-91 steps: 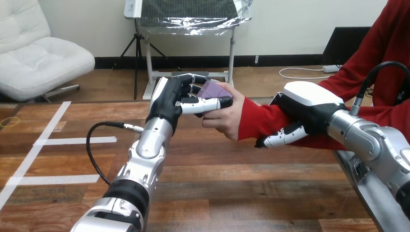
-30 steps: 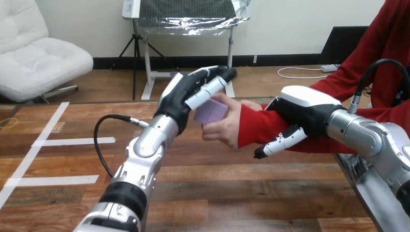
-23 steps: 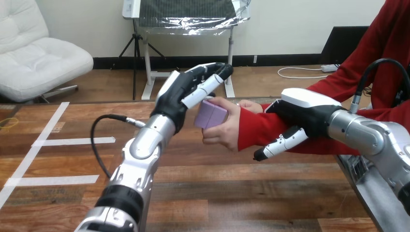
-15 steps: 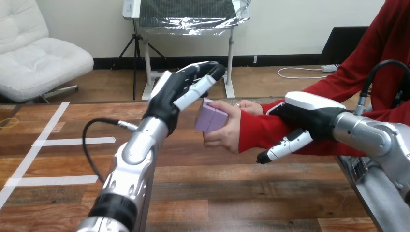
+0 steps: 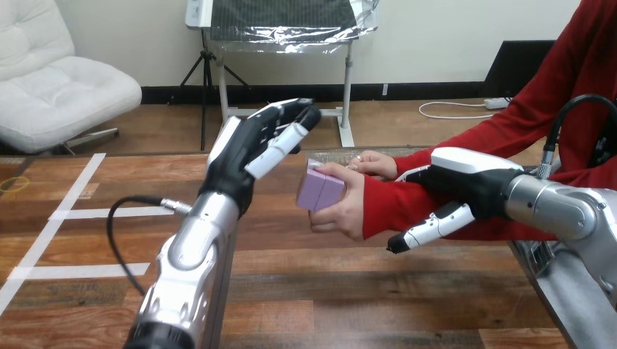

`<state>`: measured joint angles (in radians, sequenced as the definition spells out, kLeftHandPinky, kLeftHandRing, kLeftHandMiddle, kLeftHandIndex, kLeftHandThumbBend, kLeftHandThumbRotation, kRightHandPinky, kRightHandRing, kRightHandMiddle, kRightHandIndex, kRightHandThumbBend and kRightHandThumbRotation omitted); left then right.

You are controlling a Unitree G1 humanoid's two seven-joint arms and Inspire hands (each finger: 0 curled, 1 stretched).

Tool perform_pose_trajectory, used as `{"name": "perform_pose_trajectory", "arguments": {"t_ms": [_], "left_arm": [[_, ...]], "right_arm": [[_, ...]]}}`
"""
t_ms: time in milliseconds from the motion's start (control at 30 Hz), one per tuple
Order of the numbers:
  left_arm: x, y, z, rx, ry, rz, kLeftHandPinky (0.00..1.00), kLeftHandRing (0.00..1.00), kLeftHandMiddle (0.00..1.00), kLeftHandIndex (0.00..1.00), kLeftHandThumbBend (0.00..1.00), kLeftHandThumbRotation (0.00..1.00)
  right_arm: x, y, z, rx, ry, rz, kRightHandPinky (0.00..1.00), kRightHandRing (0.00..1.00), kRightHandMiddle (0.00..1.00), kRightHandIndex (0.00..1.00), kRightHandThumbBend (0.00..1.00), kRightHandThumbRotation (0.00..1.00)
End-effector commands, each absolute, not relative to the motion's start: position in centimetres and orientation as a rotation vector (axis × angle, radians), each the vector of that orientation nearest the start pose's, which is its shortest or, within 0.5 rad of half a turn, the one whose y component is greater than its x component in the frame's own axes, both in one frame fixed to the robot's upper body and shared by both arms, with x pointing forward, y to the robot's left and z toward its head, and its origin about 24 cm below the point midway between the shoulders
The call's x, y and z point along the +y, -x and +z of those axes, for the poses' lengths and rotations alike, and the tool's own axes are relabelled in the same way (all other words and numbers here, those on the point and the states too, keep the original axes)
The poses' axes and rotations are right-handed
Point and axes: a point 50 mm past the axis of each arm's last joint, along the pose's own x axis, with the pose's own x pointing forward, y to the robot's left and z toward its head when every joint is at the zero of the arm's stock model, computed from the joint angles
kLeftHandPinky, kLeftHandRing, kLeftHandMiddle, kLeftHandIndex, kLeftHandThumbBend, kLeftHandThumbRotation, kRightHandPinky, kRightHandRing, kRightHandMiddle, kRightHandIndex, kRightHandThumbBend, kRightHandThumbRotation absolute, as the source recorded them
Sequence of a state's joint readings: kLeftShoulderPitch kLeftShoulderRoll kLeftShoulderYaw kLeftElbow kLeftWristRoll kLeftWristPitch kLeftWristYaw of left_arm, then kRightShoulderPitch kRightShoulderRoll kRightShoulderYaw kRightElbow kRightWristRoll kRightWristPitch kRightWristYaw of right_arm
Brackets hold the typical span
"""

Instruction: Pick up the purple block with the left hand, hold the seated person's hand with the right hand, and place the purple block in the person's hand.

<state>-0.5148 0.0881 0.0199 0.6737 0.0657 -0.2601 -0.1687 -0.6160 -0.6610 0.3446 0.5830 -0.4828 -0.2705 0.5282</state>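
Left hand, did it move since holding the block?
Yes. The left hand let go and drew left toward the white tape, off the purple block.

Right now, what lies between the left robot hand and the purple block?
Nothing: in the head view a bare gap separates the left robot hand from the purple block, which the person's hand holds.
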Motion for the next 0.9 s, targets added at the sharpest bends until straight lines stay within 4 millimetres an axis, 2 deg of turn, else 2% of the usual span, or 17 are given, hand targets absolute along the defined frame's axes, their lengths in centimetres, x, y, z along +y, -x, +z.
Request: {"name": "perform_pose_trajectory", "arguments": {"t_ms": [0, 400, 867], "left_arm": [[14.3, -34.1, 7.7, -0.169, -0.162, -0.223, 0.73, 0.80, 0.80, 0.75, 0.59, 0.68], [15.1, -32.4, 7.1, -0.162, -0.151, -0.207, 0.73, 0.81, 0.82, 0.75, 0.58, 0.67], [15.6, -30.4, 6.9, -0.185, -0.127, -0.203, 0.74, 0.82, 0.83, 0.77, 0.62, 0.64]], "right_arm": [[-21.3, -34.5, 11.4, 0.071, 1.291, 0.660, 0.74, 0.86, 0.87, 0.88, 1.00, 0.67], [-21.7, -34.4, 11.4, 0.115, 1.293, 0.638, 0.74, 0.88, 0.90, 0.91, 1.00, 0.72], [-21.9, -34.1, 11.4, 0.058, 1.276, 0.552, 0.73, 0.88, 0.90, 0.91, 1.00, 0.87]]}}
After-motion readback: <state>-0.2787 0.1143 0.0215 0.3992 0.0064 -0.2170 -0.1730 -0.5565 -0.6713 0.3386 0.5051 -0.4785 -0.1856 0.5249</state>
